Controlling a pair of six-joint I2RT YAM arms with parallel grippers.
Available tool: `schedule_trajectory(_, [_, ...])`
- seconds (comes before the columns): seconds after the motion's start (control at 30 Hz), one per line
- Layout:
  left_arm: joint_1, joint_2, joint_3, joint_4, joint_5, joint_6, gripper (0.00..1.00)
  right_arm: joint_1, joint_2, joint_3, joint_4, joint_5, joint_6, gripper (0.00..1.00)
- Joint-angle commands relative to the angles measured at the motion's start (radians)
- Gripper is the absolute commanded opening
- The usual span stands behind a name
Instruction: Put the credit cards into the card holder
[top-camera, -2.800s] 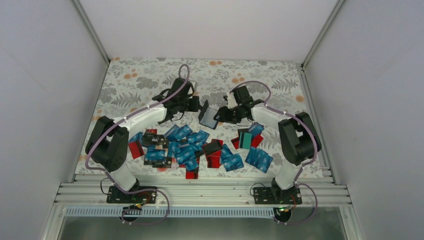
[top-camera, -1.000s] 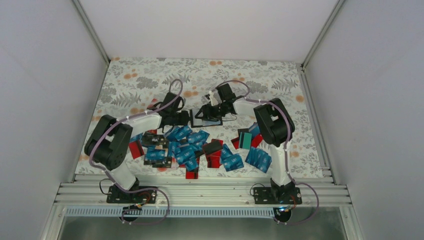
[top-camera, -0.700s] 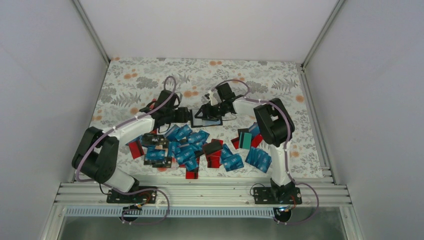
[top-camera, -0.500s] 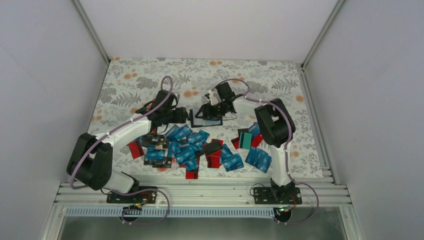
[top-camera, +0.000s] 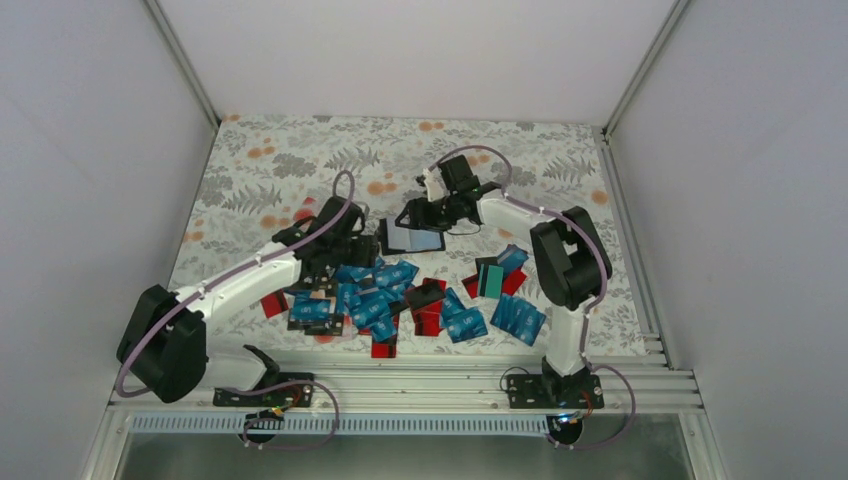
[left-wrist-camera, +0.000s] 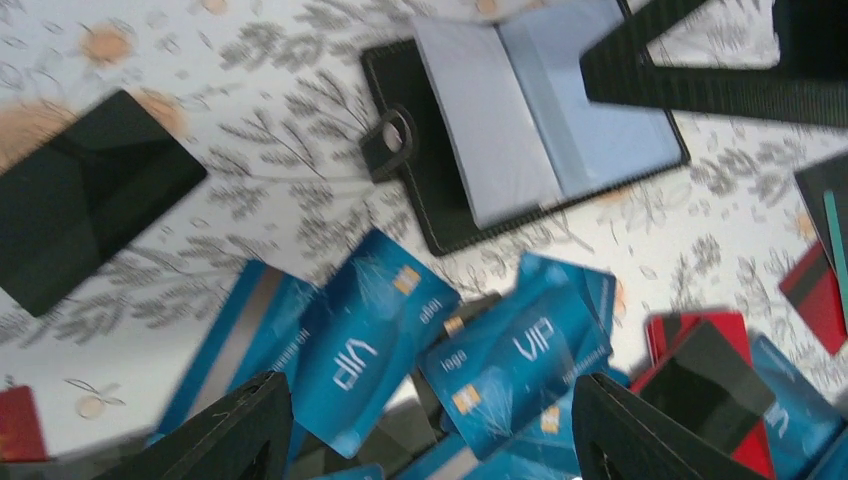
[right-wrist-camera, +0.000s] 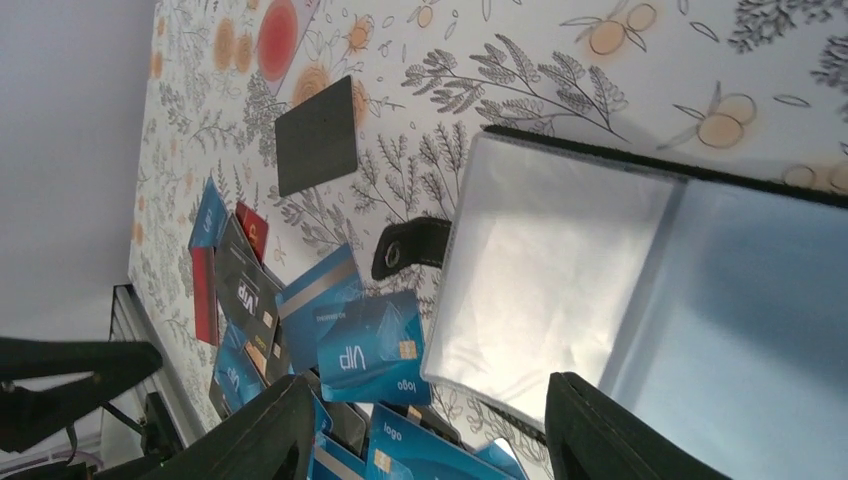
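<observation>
The card holder (top-camera: 415, 238) lies open on the flowered cloth, its grey-blue clear pockets facing up (left-wrist-camera: 520, 120) (right-wrist-camera: 600, 290), strap tab to its left. Many credit cards (top-camera: 385, 295), mostly blue with some red and black, lie heaped nearer the arms. My left gripper (top-camera: 352, 246) (left-wrist-camera: 430, 440) stands open above blue VIP cards (left-wrist-camera: 375, 335), nothing between its fingers. My right gripper (top-camera: 412, 214) (right-wrist-camera: 430, 430) is open over the holder's far edge. One of its fingers (left-wrist-camera: 700, 70) reaches across the holder's far corner.
A loose black card (left-wrist-camera: 90, 210) (right-wrist-camera: 317, 135) lies left of the holder. A teal card (top-camera: 490, 280) and red cards sit at the pile's right end. The grey walls close in the cloth on three sides, with the metal rail (top-camera: 400, 385) along the near edge.
My left gripper has opened, let go of the card holder and drawn back over the card pile. The holder now lies open and flat; the right arm's elbow has swung right.
</observation>
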Motion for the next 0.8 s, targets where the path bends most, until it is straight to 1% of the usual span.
schedule_trajectory(0.0, [-0.054,-0.038,-0.042,-0.012,0.014,0.002,0.69,0.011,-0.066,-0.057,-0.007,0.058,-0.018,0.60])
schedule_trajectory(0.17, [-0.117,-0.051,-0.076,0.058,0.072,0.032,0.68,0.010,-0.121,-0.110,-0.018,0.115,-0.028,0.60])
schedule_trajectory(0.37, [-0.238,-0.002,-0.056,0.102,0.084,0.089,0.68,-0.001,-0.270,-0.229,-0.042,0.264,-0.008,0.60])
schedule_trajectory(0.53, [-0.368,0.063,-0.023,0.164,0.089,0.153,0.68,-0.003,-0.471,-0.353,-0.086,0.406,0.019,0.61])
schedule_trajectory(0.7, [-0.495,0.154,0.034,0.199,0.092,0.220,0.68,-0.007,-0.703,-0.448,-0.137,0.542,0.053,0.65])
schedule_trajectory(0.73, [-0.518,0.173,0.049,0.197,0.092,0.235,0.68,-0.009,-0.746,-0.465,-0.144,0.570,0.061,0.73])
schedule_trajectory(0.77, [-0.534,0.194,0.064,0.196,0.093,0.248,0.68,-0.013,-0.791,-0.481,-0.147,0.603,0.070,0.86])
